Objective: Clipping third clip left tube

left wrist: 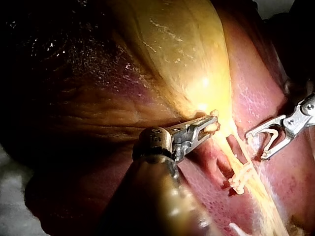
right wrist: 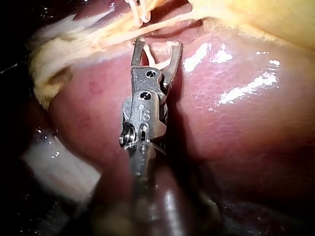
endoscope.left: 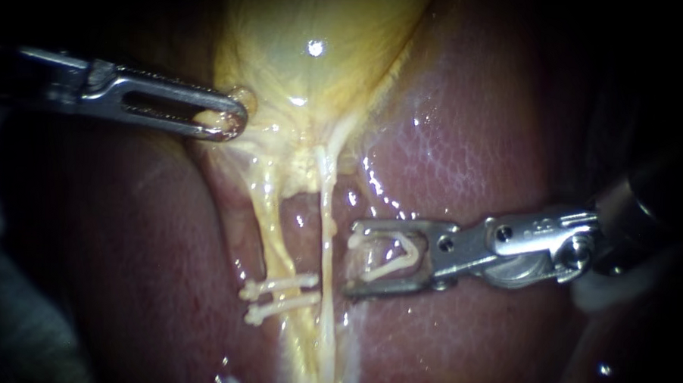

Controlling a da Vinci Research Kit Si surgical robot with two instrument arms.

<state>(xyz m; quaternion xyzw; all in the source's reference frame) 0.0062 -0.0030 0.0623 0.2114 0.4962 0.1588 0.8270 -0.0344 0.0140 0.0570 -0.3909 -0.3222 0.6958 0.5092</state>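
My left instrument (endoscope.left: 234, 123) comes in from the left, its slotted jaws shut on the yellow gallbladder's (endoscope.left: 315, 69) lower edge; the left wrist view shows the same pinch (left wrist: 212, 124). Below it run two pale tubes. The left tube (endoscope.left: 268, 219) carries two white clips (endoscope.left: 277, 295), side by side. The thin right tube (endoscope.left: 326, 229) runs bare beside it. My right instrument (endoscope.left: 352, 260) holds a white V-shaped clip (endoscope.left: 388, 261) in wide-set jaws, its mouth facing the tubes, the tips just beside the right tube and short of the left one. The right wrist view shows these jaws (right wrist: 157, 46) level with the tubes.
Glistening reddish liver (endoscope.left: 472, 143) lies under and to both sides of the tubes. The two set clips show past the right jaws (right wrist: 138, 10) and beyond the left jaws (left wrist: 241, 179). Smooth, pale tissue lies beside the right shaft.
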